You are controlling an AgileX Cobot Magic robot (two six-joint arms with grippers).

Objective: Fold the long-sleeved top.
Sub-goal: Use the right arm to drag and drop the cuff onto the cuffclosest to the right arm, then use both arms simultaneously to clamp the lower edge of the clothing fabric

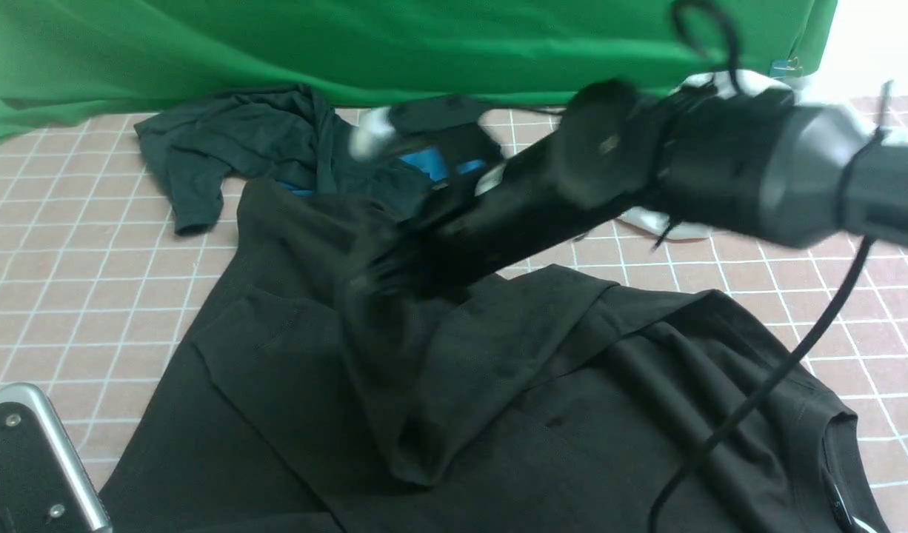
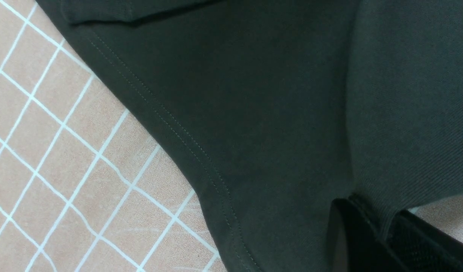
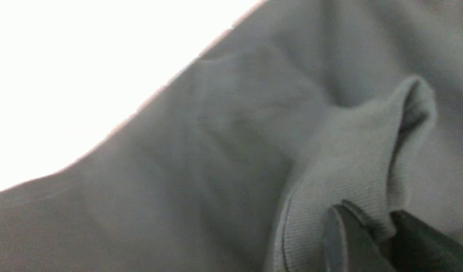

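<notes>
A brownish-black, soft-knit long-sleeved top sprawls over the pink checked tablecloth, from the front view's centre toward six o'clock. The blurred right gripper has its jaws clamped on a ribbed fold lifted near centre. The left gripper pinches cloth beside the stitched hem.

Desk draped in pink, white-gridded cloth. Bears the long-sleeved top, spread broadly beneath and around the right fingers. Beyond those fingers: a crumpled greenish-black shirt, a white tee, and a green backdrop's hem along the far edge.
</notes>
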